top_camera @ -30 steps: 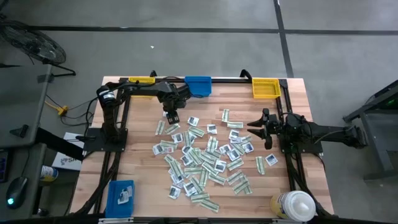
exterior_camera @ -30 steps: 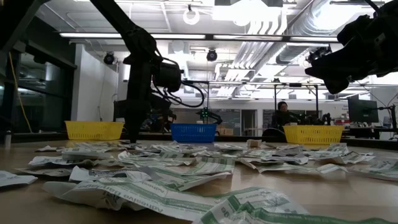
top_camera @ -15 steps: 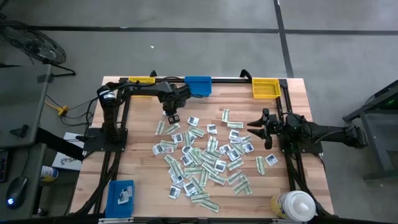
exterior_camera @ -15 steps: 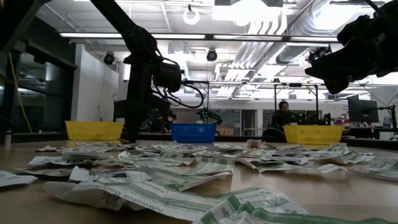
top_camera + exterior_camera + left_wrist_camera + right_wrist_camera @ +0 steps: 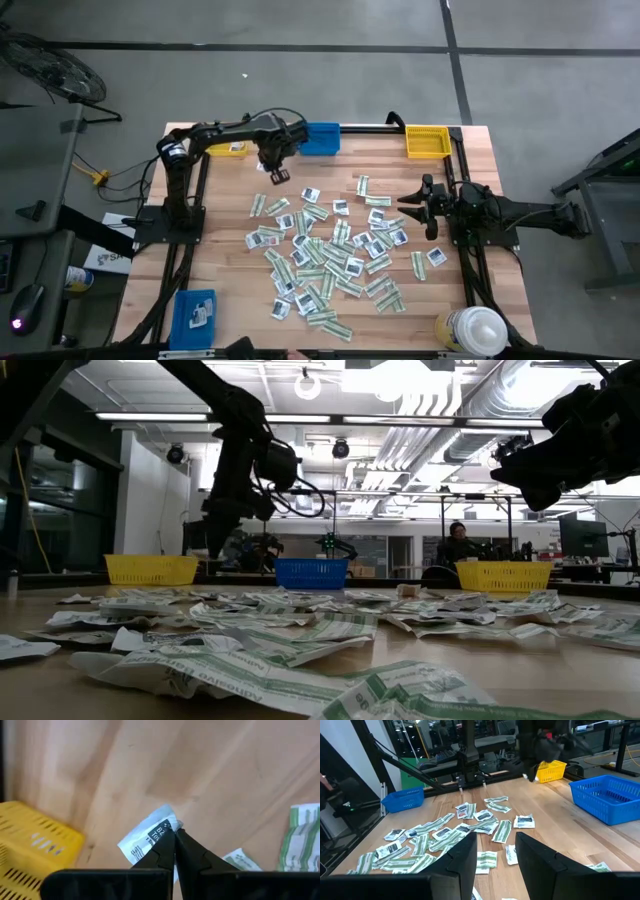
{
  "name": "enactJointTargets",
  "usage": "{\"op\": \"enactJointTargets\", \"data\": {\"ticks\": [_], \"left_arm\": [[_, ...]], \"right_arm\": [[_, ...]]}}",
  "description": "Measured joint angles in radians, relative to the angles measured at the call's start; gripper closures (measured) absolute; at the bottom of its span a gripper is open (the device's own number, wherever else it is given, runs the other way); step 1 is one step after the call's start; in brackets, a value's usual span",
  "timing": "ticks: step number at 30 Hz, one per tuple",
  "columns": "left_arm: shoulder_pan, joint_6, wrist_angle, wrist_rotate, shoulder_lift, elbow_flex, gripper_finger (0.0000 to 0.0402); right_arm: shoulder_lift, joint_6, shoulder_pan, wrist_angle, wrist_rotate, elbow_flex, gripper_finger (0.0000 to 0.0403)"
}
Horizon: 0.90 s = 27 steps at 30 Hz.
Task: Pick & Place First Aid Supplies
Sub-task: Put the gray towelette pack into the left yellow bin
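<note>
Pinched shut in the left pincer [image 5: 174, 836]: one squarish white packet [image 5: 150, 835], lifted off the tabletop [image 5: 230, 300], dangling from the fingertips. Just beyond, on the left arm's side of the far edge, the yellow bin [image 5: 232, 148]; beside it, the blue bin [image 5: 320, 138]. Farther across, past the scattered packets [image 5: 330, 255], the right pincer [image 5: 418, 207], fingers parted, holding nothing, well away from either bin.

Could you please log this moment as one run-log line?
left gripper: shut on white packet, lifted | right gripper: open, waiting over table | packets: scattered
</note>
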Motion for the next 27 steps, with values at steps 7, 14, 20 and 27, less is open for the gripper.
{"op": "enactJointTargets", "data": {"ticks": [7,14,20,27], "left_arm": [[0.096,-0.027,-0.044,-0.013,-0.01,0.039,0.0401],[0.212,-0.051,-0.058,-0.045,-0.083,0.04,0.0401],[0.321,-0.059,-0.035,-0.064,-0.105,0.021,0.0401],[0.398,-0.109,0.002,-0.029,-0.105,0.003,0.0401]], "right_arm": [[0.0,0.0,0.0,0.0,0.0,0.0,0.0274],[0.0,0.0,0.0,0.0,0.0,0.0,0.0274],[0.0,0.0,0.0,0.0,0.0,0.0,0.0274],[0.0,0.0,0.0,0.0,0.0,0.0,0.0274]]}}
